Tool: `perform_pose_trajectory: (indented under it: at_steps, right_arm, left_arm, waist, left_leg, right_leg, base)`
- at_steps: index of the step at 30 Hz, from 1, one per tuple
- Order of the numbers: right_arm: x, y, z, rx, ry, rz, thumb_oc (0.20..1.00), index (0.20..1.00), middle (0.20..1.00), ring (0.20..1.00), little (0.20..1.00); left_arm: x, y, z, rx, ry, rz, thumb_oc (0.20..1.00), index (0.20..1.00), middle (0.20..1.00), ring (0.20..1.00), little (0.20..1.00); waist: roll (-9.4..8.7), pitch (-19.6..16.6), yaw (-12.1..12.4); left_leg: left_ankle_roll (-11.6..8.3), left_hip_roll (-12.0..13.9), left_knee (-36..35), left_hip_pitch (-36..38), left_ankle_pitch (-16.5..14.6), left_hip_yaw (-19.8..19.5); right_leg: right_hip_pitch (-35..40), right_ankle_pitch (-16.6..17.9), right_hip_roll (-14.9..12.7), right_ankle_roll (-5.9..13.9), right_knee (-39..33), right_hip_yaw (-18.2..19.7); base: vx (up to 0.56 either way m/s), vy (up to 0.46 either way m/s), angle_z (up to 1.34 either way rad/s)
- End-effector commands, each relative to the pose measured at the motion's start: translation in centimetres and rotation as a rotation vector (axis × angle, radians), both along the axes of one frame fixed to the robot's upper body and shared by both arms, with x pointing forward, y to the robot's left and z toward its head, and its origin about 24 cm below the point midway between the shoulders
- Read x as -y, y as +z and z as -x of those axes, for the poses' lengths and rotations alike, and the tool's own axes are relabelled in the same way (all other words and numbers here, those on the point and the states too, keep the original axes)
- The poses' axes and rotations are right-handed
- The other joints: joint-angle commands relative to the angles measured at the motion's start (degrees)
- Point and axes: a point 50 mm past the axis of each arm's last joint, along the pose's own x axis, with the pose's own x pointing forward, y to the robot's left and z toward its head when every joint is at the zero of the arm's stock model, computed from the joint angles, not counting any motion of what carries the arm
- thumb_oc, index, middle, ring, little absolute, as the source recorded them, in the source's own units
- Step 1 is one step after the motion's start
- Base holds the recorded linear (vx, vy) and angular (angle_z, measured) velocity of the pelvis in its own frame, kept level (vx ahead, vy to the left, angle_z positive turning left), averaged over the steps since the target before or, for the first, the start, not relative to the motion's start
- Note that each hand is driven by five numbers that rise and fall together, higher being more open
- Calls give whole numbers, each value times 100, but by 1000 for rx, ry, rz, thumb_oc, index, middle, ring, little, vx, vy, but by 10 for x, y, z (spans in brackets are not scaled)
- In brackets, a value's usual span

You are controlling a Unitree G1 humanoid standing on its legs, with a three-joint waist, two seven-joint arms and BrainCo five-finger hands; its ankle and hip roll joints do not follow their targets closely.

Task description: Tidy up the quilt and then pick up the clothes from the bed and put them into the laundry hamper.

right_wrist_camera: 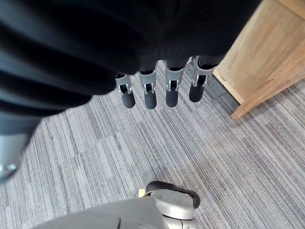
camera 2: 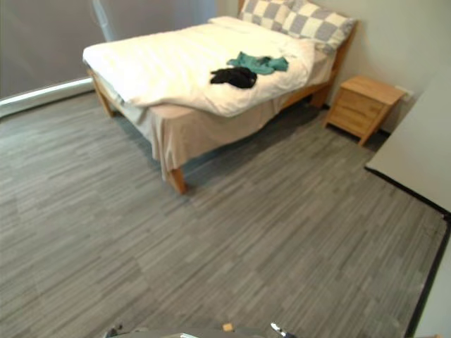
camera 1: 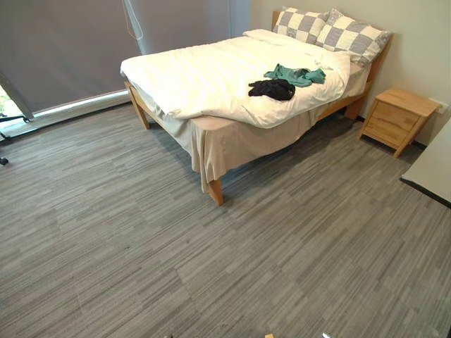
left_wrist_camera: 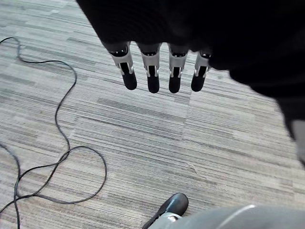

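Both hands, left [left_wrist_camera: 162,71] and right [right_wrist_camera: 159,88], hang over the grey floor [camera 1: 211,267] with fingers straight and slightly apart, holding nothing, while at 12 o'clock the bed [camera 1: 211,184] carries a white quilt [camera 1: 211,77], with green clothes [camera 1: 294,74] touching black clothes [camera 1: 272,89] toward 1 o'clock.
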Motion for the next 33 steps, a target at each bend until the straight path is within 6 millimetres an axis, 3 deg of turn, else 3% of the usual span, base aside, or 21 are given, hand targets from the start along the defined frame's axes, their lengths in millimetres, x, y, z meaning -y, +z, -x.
perform_pose_trajectory:
  at_steps: [1,13,27,30,31,32,33]
  right_arm:
    - [4,5,-22,48,43,30,1000,1000,1000,1000,1000]
    - [7,5,-21,35,45,45,1000,1000,1000,1000,1000]
    - [13,8,-27,44,50,68,1000,1000,1000,1000,1000]
    - [15,10,-33,68,31,71,1000,1000,1000,1000,1000]
    - [19,11,-36,71,10,82,1000,1000,1000,1000,1000]
    - [19,11,-37,71,10,82,1000,1000,1000,1000,1000]
    - [23,12,-35,61,-3,95,1000,1000,1000,1000,1000]
  left_arm:
    - [6,5,-31,78,-62,-13,1000,1000,1000,1000,1000]
    - [9,4,-30,74,-42,5,1000,1000,1000,1000,1000]
    - [10,8,-45,111,-79,-2,1000,1000,1000,1000,1000]
    - [6,11,-54,137,-55,-7,1000,1000,1000,1000,1000]
    - [1,14,-59,150,-43,-17,1000,1000,1000,1000,1000]
    - [1,14,-59,150,-43,-17,1000,1000,1000,1000,1000]
    - [1,14,-60,154,-30,-16,1000,1000,1000,1000,1000]
  waist:
    - [-112,284,-58]
    - [-73,313,-38]
    - [-86,383,31]
    - [-147,470,70]
    - [-143,556,97]
    - [-152,544,103]
    - [-105,668,51]
  left_leg:
    - [-224,190,-399,198,-90,236]
    - [-211,163,-399,104,-86,134]
    - [-139,97,-399,-22,-107,69]
    - [-68,107,-305,-150,-157,102]
    - [15,168,-317,-152,-214,117]
    - [17,157,-312,-171,-215,125]
    - [73,209,-334,-87,-253,154]
  right_leg:
    - [892,286,-188,496,-1619,129]
    - [834,321,-202,517,-1676,125]
    - [731,243,-246,556,-1634,100]
    - [289,112,-203,601,-887,79]
    - [-213,110,-139,878,147,-17]
    - [-255,85,-147,881,199,-7]
    - [-594,268,-148,1048,904,-92]
  base:
    - [3,1,-4]
    - [11,2,1]
    - [48,34,2]
    - [20,42,-1]
    - [11,45,-12]
    - [35,70,-19]
    - [53,76,-14]
